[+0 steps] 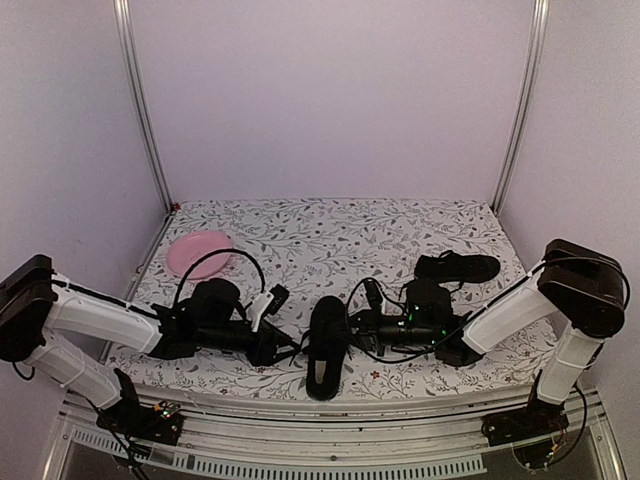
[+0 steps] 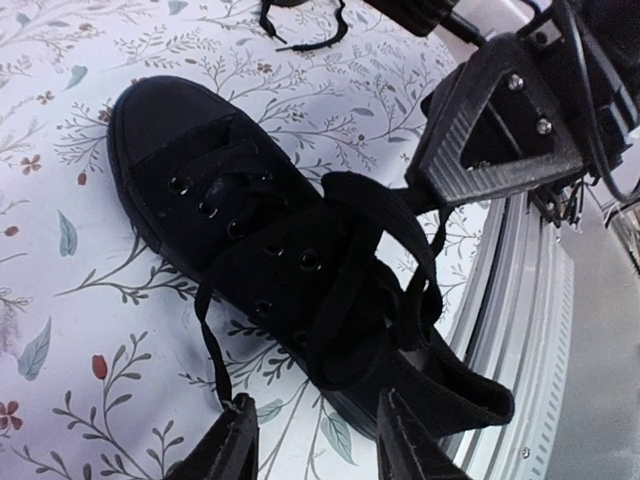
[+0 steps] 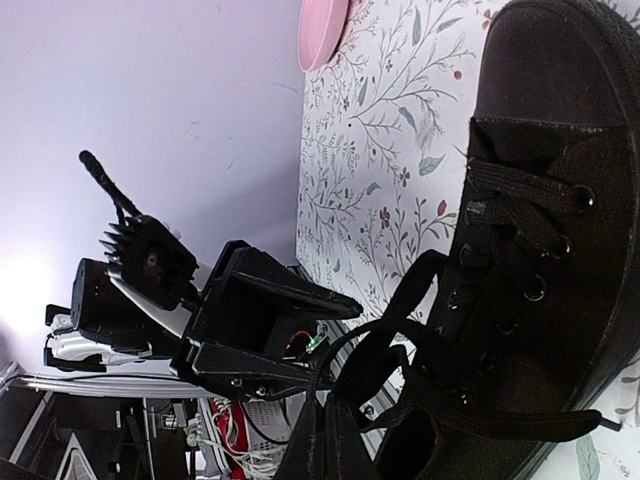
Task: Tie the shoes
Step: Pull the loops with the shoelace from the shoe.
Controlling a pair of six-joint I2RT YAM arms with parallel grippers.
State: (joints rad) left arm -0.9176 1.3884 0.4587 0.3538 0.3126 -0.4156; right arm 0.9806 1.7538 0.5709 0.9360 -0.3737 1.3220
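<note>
Top external, shoe beside left tool, right tool pinching lace

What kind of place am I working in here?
Probably a robot lab cell: bare walls on metal rails, a floral-covered table, with shoes and a pink plate as props.

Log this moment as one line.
left gripper: open beside near shoe | right gripper: shut on lace | far shoe: not gripped | bow: not tied
</note>
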